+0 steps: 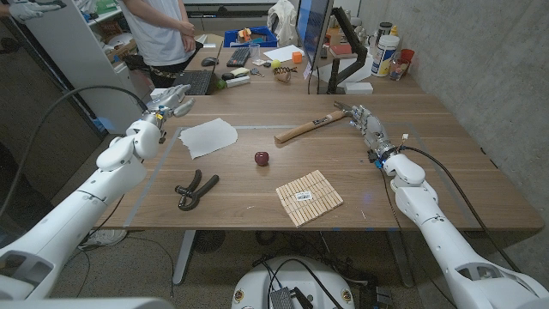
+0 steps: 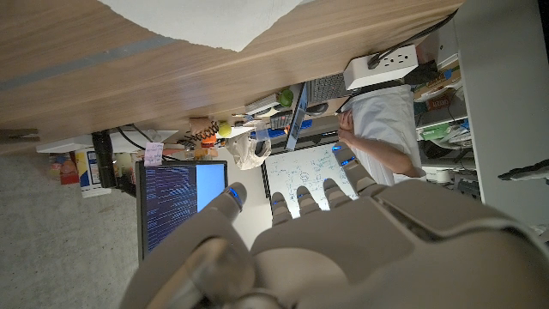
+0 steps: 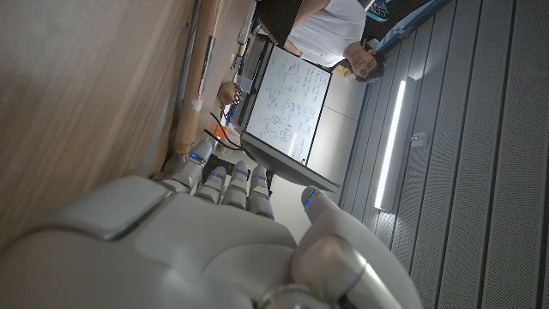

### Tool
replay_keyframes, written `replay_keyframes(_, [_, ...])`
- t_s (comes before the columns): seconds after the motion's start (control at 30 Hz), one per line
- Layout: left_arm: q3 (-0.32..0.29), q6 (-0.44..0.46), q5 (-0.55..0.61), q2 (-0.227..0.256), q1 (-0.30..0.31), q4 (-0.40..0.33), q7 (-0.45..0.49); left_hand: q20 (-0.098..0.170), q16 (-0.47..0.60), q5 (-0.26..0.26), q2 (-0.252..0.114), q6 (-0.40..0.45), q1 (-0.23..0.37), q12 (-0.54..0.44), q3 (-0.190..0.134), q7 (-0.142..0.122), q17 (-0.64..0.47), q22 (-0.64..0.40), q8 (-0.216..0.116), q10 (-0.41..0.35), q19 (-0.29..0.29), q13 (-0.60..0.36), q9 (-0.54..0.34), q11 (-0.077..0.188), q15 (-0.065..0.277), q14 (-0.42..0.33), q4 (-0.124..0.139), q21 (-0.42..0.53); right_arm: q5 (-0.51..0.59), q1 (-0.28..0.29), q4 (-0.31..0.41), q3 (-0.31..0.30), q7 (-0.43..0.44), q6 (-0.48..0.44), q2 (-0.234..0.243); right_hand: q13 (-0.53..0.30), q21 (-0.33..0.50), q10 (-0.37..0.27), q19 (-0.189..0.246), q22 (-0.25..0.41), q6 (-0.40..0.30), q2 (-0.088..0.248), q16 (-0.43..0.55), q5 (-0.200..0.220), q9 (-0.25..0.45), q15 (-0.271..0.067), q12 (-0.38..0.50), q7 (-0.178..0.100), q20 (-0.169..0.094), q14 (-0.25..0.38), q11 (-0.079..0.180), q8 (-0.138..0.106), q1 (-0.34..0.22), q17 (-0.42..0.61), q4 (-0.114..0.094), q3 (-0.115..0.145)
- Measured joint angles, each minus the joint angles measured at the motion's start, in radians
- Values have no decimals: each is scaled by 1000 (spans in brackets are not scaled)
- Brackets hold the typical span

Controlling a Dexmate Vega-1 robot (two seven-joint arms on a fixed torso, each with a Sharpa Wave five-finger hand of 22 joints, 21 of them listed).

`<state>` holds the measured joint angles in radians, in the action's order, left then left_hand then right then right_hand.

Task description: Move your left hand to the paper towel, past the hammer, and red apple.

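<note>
Left hand: the left hand point(image 1: 169, 100) is at the far left part of the table, just beyond the far left corner of the paper towel; its fingers are apart and it holds nothing. In the left wrist view the hand point(image 2: 326, 249) shows from behind with its fingers point(image 2: 302, 199) reaching out side by side, empty.
Right hand: the right hand point(image 1: 371, 130) is at the right side of the table, just beside the hammer's head, fingers stretched out and apart, nothing in it. The right wrist view shows its back point(image 3: 214, 249) with the fingers point(image 3: 232, 184) extended.
Table: a wooden table point(image 1: 412, 184) carries all the things; its wood point(image 2: 129, 60) also shows in the left wrist view.
Person: a person point(image 1: 159, 34) in a white shirt stands behind the table at the far left.
Paper towel: the white paper towel point(image 1: 208, 136) lies flat on the left half, near the left hand; one edge of it point(image 2: 214, 21) shows in the left wrist view.
Hammer: the hammer point(image 1: 310, 126) lies right of the middle, wooden handle pointing toward the middle, metal head toward the right hand.
Bamboo mat: a bamboo slat mat lies near the front edge, right of the middle.
Pliers: black pliers point(image 1: 194, 188) lie at the front left, handles spread.
Apple: the red apple point(image 1: 262, 158) stands near the middle, between the paper towel and the bamboo mat, apart from both.
</note>
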<state>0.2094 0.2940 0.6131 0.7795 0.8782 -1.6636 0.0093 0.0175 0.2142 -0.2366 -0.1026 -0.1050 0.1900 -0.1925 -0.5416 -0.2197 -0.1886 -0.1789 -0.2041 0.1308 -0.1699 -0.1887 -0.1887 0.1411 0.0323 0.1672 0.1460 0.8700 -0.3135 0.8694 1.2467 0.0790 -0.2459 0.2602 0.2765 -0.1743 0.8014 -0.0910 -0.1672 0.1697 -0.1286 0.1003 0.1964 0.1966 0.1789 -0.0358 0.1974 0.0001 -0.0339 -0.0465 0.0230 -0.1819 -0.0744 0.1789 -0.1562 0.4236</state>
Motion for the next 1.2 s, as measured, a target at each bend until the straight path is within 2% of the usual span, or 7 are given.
replay_keyframes(0.93, [81, 53, 29, 5, -76, 29, -106, 6, -4, 4, 1, -19, -9, 12, 21, 0, -5, 0, 5, 31, -6, 0, 0, -5, 0, 0, 13, -12, 2, 6, -3, -3, -5, 11, 8, 0, -11, 0, 0, 0, 0, 0, 0, 0, 0, 0, 0, 0, 0, 0, 0, 0, 0, 0, 4, -4])
replay_keyframes(1.2, [102, 66, 39, 6, -94, 38, -128, 6, -4, 4, 1, -19, -9, 12, 25, 0, -5, 0, 5, 35, -6, 0, 0, -1, 0, 0, 9, -12, 2, 10, -3, -5, -6, 14, 12, 0, -11, 0, 0, 0, 0, 0, 0, 0, 0, 0, 0, 0, 0, 0, 0, 0, 0, 0, 4, -4])
